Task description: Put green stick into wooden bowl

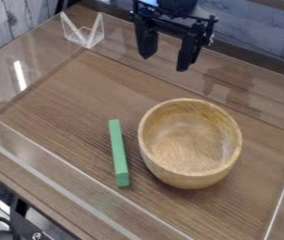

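A flat green stick (118, 152) lies on the wooden tabletop, just left of the wooden bowl (190, 142), close to its rim. The round tan bowl sits empty, right of centre. My gripper (167, 49) hangs high at the back, above and behind the bowl. Its two dark fingers point down and stand wide apart, with nothing between them. It is well clear of both the stick and the bowl.
Clear acrylic walls (32, 66) fence the table (69, 103) on all sides. A small clear plastic stand (82, 33) sits at the back left corner. Behind the gripper is a grey brick-patterned wall.
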Tool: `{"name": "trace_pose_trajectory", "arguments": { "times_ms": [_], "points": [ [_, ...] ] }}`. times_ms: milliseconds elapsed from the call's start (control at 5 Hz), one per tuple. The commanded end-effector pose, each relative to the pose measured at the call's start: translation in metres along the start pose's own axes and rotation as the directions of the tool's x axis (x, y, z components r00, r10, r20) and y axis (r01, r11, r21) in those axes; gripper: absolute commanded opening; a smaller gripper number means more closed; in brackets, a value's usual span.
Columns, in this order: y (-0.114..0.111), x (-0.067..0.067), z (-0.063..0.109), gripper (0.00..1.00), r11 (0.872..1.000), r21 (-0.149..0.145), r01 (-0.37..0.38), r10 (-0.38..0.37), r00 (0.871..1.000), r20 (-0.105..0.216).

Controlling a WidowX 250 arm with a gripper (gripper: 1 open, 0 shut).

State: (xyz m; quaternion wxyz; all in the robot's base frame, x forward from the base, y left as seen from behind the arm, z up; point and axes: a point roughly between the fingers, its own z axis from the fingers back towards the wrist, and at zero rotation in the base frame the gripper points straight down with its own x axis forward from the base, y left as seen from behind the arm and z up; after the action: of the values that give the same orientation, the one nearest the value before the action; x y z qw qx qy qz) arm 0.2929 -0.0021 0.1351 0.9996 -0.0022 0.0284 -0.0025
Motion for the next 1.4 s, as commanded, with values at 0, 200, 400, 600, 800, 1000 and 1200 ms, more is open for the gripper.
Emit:
{"name": "trace_pose_trajectory", "arguments": {
  "times_ms": [0, 200, 400, 600, 800, 1000, 1200],
  "points": [
    [-0.004, -0.010, -0.013, 1.00, 0.999, 0.001, -0.041, 0.041, 0.999, -0.022],
    [0.002, -0.020, -0.036, 1.00, 0.969, -0.009, -0.248, 0.248, 0.968, -0.024],
    [0.008, -0.030, -0.054, 1.00, 0.899, -0.027, -0.436, 0.437, 0.900, -0.003],
    [0.023, -0.053, -0.056, 1.00, 0.838, -0.060, -0.543, 0.545, 0.838, 0.020],
    [0.040, -0.067, -0.060, 1.00, 0.762, -0.090, -0.642, 0.646, 0.763, 0.030],
    [0.044, -0.075, -0.072, 1.00, 0.754, -0.107, -0.648, 0.654, 0.756, 0.034],
    [0.044, -0.079, -0.084, 1.00, 0.759, -0.115, -0.641, 0.648, 0.761, 0.038]
  ]
}}
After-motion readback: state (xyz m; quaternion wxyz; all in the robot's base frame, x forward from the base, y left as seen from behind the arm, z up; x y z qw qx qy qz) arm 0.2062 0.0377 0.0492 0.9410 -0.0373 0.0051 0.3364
